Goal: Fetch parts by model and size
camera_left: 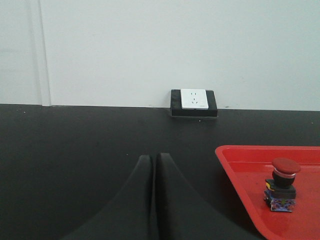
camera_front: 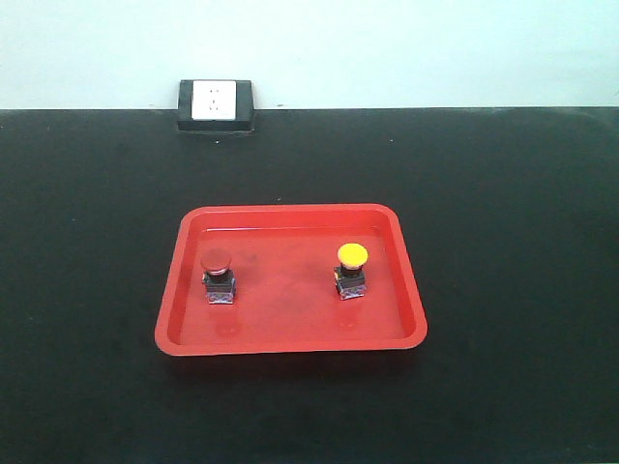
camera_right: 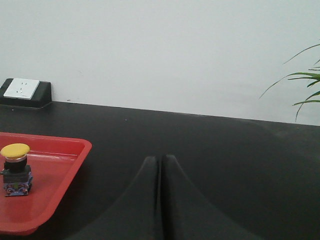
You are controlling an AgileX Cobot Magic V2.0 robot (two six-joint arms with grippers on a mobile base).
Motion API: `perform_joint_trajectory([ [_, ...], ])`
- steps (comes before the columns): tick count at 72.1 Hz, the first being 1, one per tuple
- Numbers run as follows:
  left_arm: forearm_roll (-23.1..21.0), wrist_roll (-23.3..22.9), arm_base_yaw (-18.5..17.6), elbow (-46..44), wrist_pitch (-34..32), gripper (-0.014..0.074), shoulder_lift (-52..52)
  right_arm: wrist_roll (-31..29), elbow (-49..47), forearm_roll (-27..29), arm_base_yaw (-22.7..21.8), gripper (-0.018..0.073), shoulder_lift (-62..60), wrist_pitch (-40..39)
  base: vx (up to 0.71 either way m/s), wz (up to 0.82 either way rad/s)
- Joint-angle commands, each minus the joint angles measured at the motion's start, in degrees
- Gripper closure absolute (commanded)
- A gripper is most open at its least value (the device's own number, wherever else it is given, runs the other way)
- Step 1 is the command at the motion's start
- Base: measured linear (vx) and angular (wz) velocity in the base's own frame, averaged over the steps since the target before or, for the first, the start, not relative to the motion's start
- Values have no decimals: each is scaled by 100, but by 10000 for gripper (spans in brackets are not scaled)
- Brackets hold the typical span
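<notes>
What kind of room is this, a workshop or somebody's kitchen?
Probably a lab or workshop bench: a bare black table, a wall socket at its back edge, and a red tray holding two push-button switches.

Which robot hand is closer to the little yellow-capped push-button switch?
The right one. The right gripper is just outside the red plastic tray holding the yellow-capped push-button switch. The left gripper is beyond the tray's opposite side.

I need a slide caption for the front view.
Red-capped switch and yellow-capped switch standing apart in a red tray.
</notes>
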Motion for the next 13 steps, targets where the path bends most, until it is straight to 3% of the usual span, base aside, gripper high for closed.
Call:
perform_joint_trajectory([
  [1, -25, -67, -35, 18, -446, 603, -79, 15, 51, -67, -31, 569, -76, -454, 0, 0],
  [13, -25, -67, -35, 18, -446, 603, -79, 15, 51, -67, -31, 569, -76, -454, 0, 0],
])
